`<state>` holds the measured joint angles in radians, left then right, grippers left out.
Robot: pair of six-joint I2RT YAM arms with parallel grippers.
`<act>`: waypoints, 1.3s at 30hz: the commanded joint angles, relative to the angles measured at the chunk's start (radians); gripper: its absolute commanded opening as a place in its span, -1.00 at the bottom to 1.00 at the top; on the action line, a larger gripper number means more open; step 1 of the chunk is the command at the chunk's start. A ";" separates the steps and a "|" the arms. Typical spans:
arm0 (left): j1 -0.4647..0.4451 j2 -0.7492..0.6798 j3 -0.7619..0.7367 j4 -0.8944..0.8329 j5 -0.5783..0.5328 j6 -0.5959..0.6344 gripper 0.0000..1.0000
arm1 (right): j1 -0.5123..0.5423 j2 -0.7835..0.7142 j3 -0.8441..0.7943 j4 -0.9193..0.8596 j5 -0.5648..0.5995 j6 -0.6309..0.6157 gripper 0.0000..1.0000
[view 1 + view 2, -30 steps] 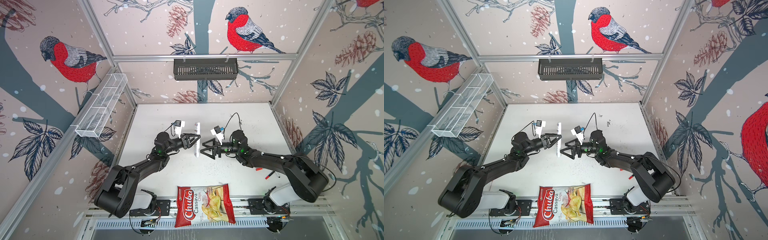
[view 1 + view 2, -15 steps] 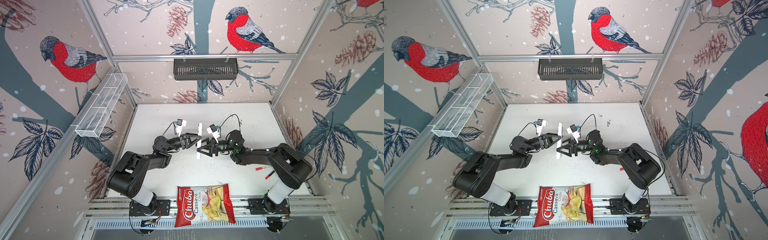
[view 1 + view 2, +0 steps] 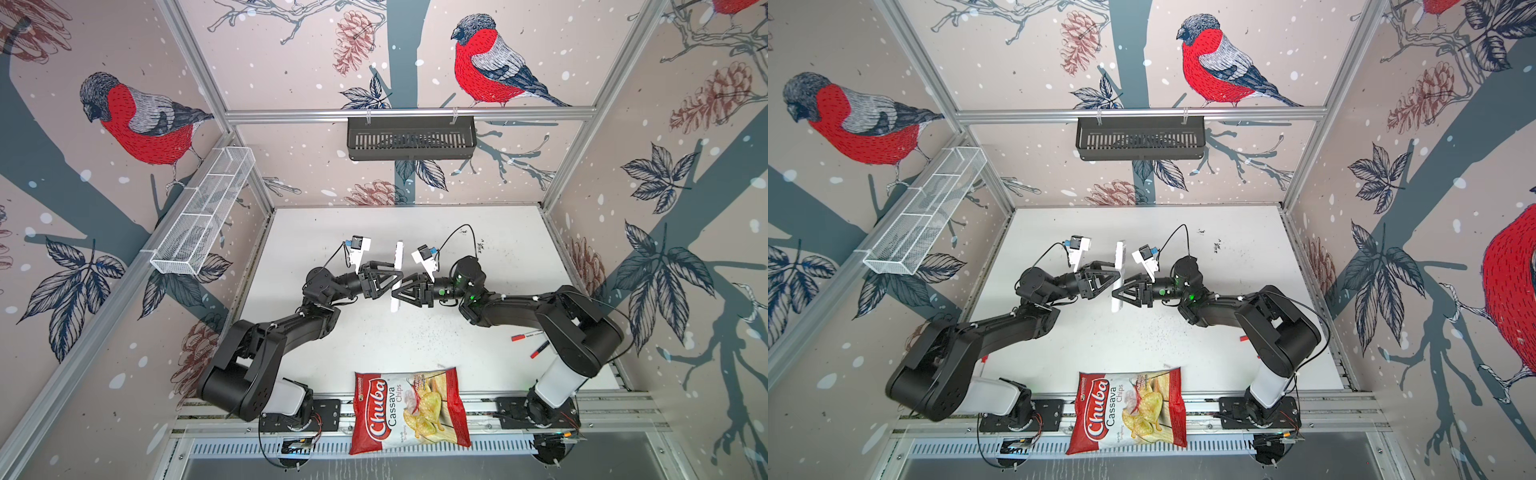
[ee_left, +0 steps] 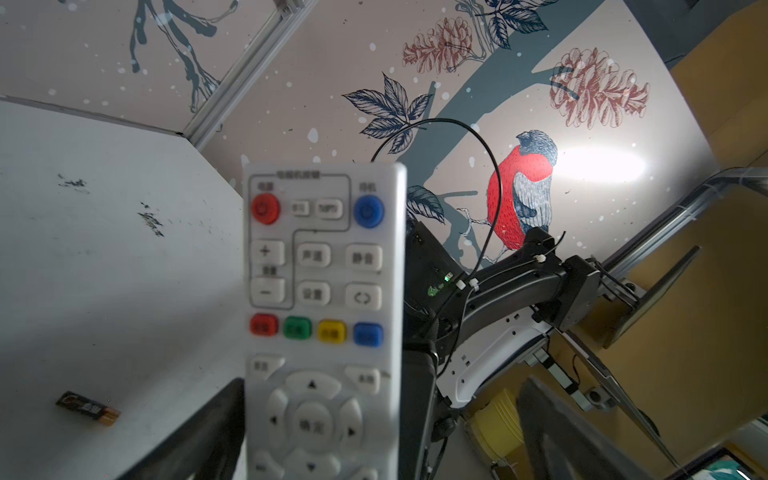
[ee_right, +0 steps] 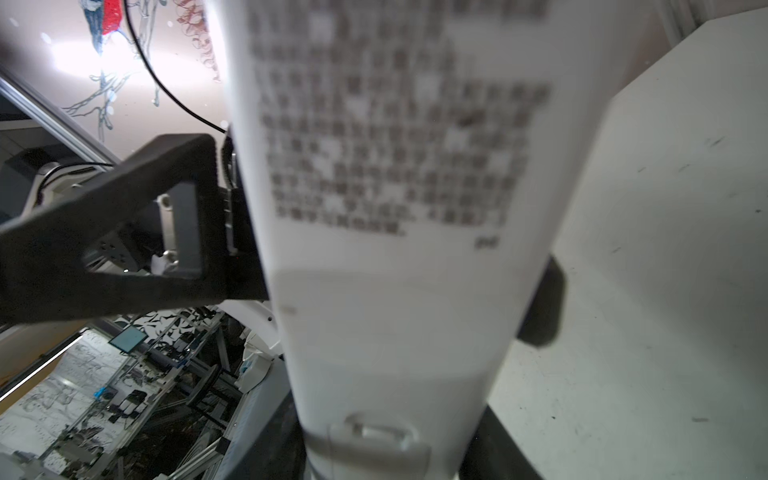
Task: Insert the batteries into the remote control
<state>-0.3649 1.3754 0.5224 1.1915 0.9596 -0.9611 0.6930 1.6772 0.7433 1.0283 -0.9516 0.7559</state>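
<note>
The white remote control [image 3: 399,257] [image 3: 1121,253] stands on its long edge above the table's middle. Its button side [image 4: 324,291] faces the left wrist camera. Its plain back with blurred print and a cover latch [image 5: 395,291] faces the right wrist camera. My right gripper [image 3: 395,294] [image 5: 386,440] is shut on it, a finger against each long edge. My left gripper [image 3: 398,275] [image 4: 378,432] is open around the remote, with a gap at one finger. One of the batteries [image 4: 88,408], dark with a gold end, lies on the table; it does not show in the top views.
A Chuba chips bag [image 3: 409,409] lies at the front edge. Two red-tipped markers [image 3: 525,336] lie at the right by the right arm. A black basket [image 3: 411,137] hangs on the back wall and a white wire basket [image 3: 203,216] on the left wall.
The right gripper came in from the right and closed on the remote. The left gripper, which held the remote before, has opened.
</note>
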 commanded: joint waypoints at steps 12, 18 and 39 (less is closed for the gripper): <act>0.003 -0.172 0.237 -1.068 -0.491 0.501 0.94 | 0.103 -0.125 0.222 -0.839 0.449 -0.430 -0.38; 0.003 -0.332 0.226 -1.231 -0.667 0.525 0.94 | 0.108 -0.120 0.287 -0.974 0.491 -0.495 -0.41; 0.003 -0.330 0.179 -1.211 -0.697 0.519 0.94 | 0.223 -0.034 0.382 -1.085 0.634 -0.519 -0.46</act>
<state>-0.3630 1.0248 0.6899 -0.0849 0.2287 -0.4625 0.8982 1.6302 1.1145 -0.0597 -0.3382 0.2340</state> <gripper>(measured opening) 0.969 0.510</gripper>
